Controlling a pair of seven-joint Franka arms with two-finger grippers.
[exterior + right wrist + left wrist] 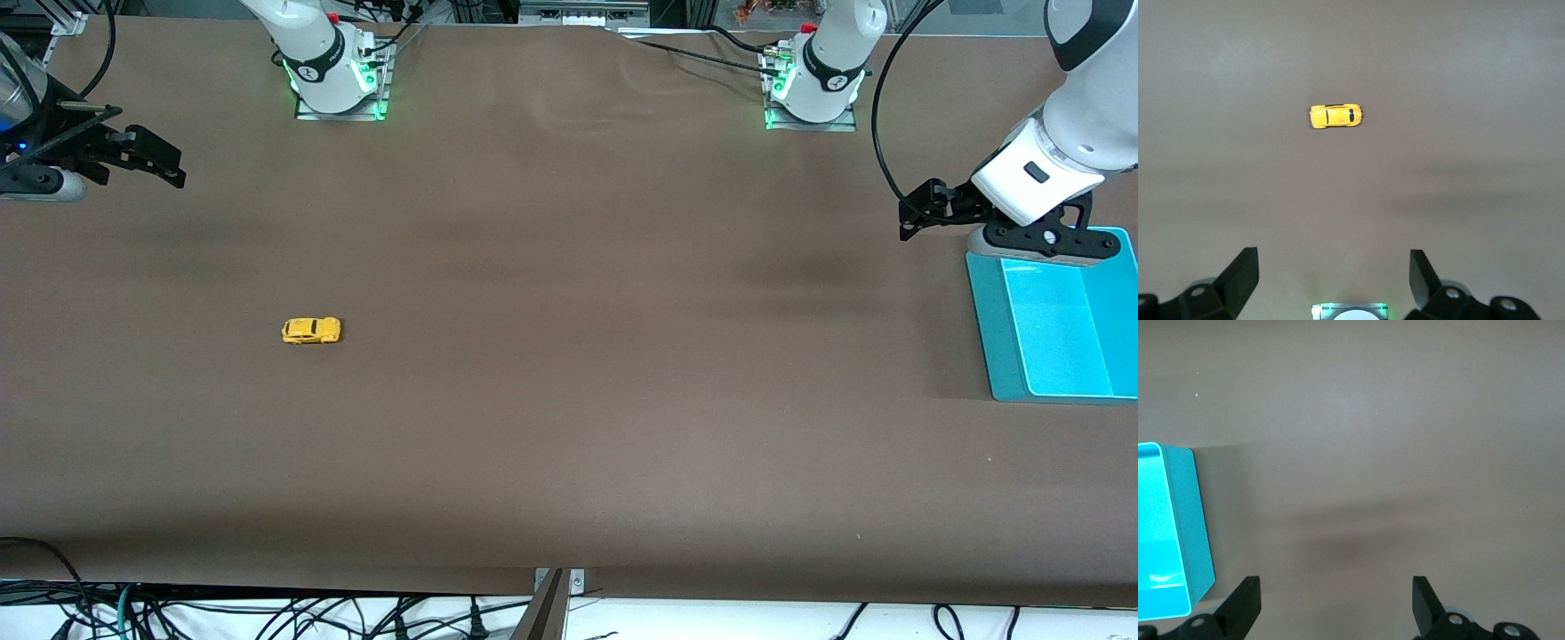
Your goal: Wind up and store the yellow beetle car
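Resting on its wheels on the bare brown tabletop, the yellow beetle car sat alone toward the right arm's end, nearer to the front camera than the right arm's base and touched by nothing. It lay lengthwise along the tabletop, its dark windows showing from above in the right wrist view. The right gripper hung in the air at the edge of the right arm's end of the tabletop, well apart from the car, its fingers spread wide with nothing between them. At the left arm's end, a turquoise bin stood on the tabletop with its open top upward and a bare, bright floor inside. The left gripper hovered over the tabletop just beside the bin's rim, its fingers likewise spread wide and holding nothing. In the left wrist view, one corner and wall of the bin showed next to plain tabletop. Both arms waited, far from each other.
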